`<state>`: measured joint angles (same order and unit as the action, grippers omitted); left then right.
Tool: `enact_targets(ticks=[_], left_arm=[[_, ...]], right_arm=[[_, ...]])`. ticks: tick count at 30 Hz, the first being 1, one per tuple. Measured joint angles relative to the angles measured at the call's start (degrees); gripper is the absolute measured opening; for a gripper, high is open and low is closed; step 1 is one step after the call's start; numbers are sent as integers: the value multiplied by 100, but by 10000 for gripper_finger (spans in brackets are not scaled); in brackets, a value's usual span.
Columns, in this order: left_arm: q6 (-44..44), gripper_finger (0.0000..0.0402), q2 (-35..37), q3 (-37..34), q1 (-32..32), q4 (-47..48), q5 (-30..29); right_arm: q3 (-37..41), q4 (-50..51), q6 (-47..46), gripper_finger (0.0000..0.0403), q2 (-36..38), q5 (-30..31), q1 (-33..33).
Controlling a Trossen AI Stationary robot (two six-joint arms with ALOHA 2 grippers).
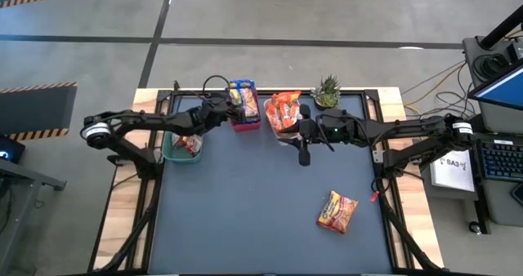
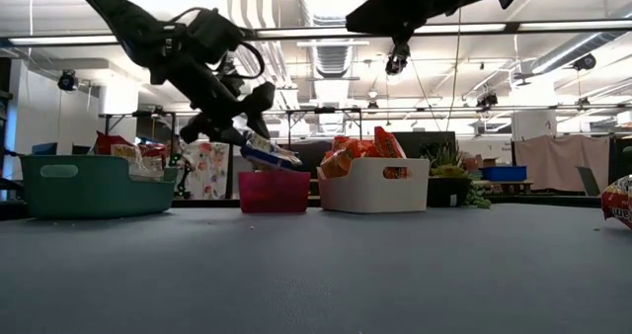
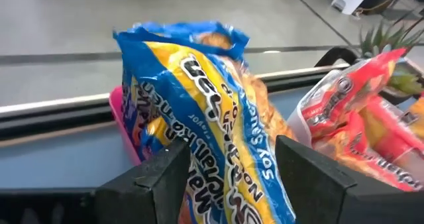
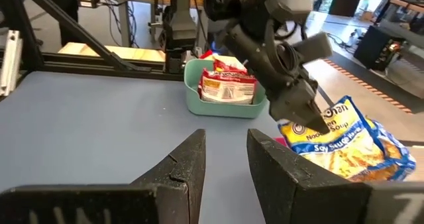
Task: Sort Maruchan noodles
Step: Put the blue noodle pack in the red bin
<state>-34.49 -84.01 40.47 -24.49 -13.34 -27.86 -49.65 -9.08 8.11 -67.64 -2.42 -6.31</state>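
My left gripper (image 3: 232,146) is over the pink bin (image 1: 245,119) at the table's far side. Its fingers stand wide on either side of a yellow-and-blue noodle packet (image 3: 199,98). That packet lies tilted on the other yellow-and-blue packets in the bin (image 4: 344,144). Red-orange packets (image 1: 284,109) fill the white bin (image 2: 370,191). More packets (image 4: 228,85) sit in the green bin (image 1: 181,151). One orange packet (image 1: 337,211) lies flat on the mat at the near right. My right gripper (image 4: 225,148) hovers high by the white bin, narrowly open, holding nothing. My left gripper has its two fingers (image 3: 301,174) beside the long edges of the yellow-and-blue packet's near end (image 3: 225,184), coming level and slightly downward from the table's left. I cannot tell whether they touch it. The packet rests on the bin's contents.
A small potted plant (image 1: 327,91) stands at the far edge, right of the white bin. The three bins line the far side. The dark mat (image 1: 261,202) in the middle and near left is bare. Desks and equipment stand beyond the right edge.
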Motion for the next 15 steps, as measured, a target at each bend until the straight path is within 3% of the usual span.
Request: enact_targets(ticks=[9,15], left_arm=[[133,190,86,0,-58,102,-376],[-181,166,-302,0,-75,-235,-167]], right_arm=[[0,9,40,102,0,5,0],[0,13,39,102,0,5,0]])
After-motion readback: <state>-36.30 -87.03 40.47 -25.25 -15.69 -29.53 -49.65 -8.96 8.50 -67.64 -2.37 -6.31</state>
